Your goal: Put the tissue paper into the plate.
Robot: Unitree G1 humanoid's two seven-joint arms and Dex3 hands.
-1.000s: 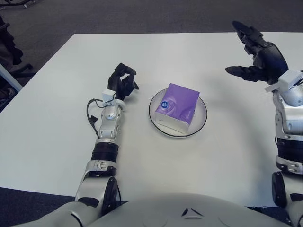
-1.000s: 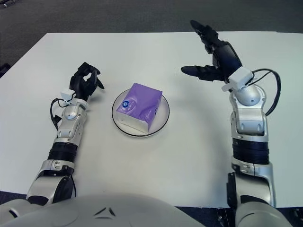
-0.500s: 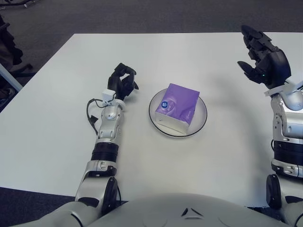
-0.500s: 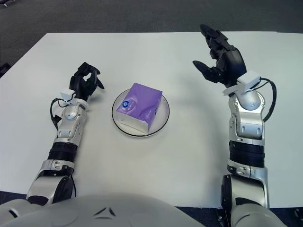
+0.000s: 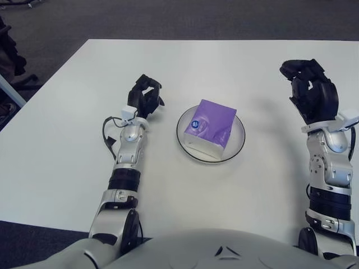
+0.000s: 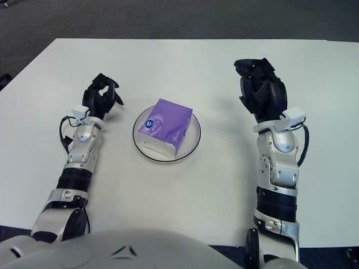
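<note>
A purple tissue pack with a white underside lies tilted in the white, dark-rimmed plate at the middle of the table. My right hand is to the right of the plate, well apart from it, its black fingers curled and holding nothing. My left hand shows to the left of the plate, fingers curled and empty.
The white table spreads wide around the plate; its far edge meets dark carpet. A dark chair part stands off the table's left side.
My right hand has drawn back toward me and lowered, and its fingers have gone from spread to curled. The tissue pack, the plate and my left hand have not moved.
</note>
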